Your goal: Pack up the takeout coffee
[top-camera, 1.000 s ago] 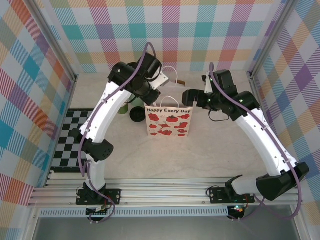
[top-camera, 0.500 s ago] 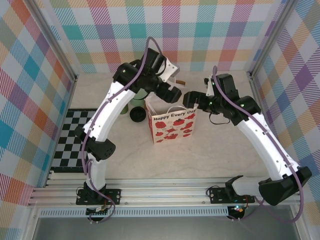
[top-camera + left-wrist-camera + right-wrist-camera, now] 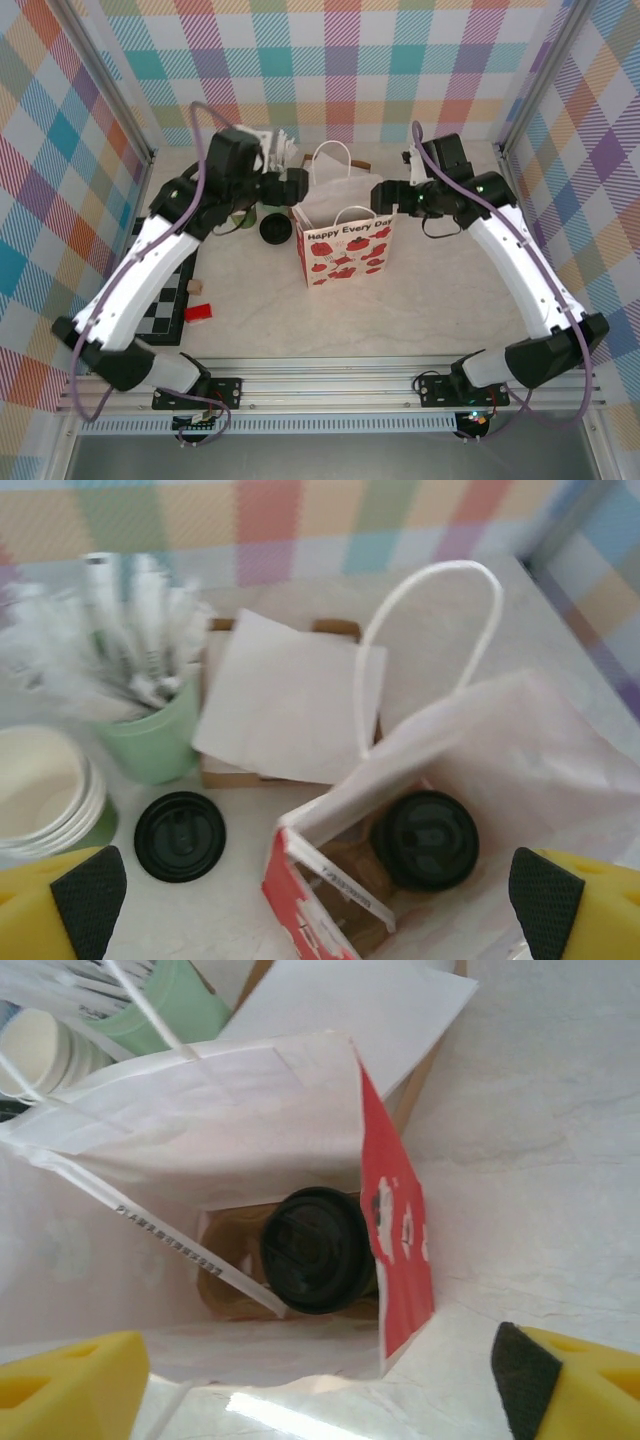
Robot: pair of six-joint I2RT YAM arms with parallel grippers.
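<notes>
A: Where is the takeout coffee (image 3: 318, 1250) sitting?
B: You're looking at it standing on the floor of the paper bag (image 3: 345, 252), tucked against the red-printed wall. The black lid is facing straight up at your wrist cameras, so the long axis is running vertical. It isn't leaning that I can tell.
A: Hands?
B: Your left hand (image 3: 318, 898) is hanging released over the bag mouth, fingers spread wide and gripping nothing. Your right hand (image 3: 300, 1385) is hovering over the opening too, spread wide and empty. I can't tell if it's brushing the rim.
A: Anything crowding the bag?
B: A loose black lid (image 3: 180, 836) is lying flat on the table (image 3: 440, 300) just beside the bag on your left arm's side, next to the stack of lidless cups (image 3: 40, 785) and the green holder (image 3: 150, 742). A white napkin (image 3: 285, 700) is lying on a brown tray (image 3: 225, 776) behind the bag.
</notes>
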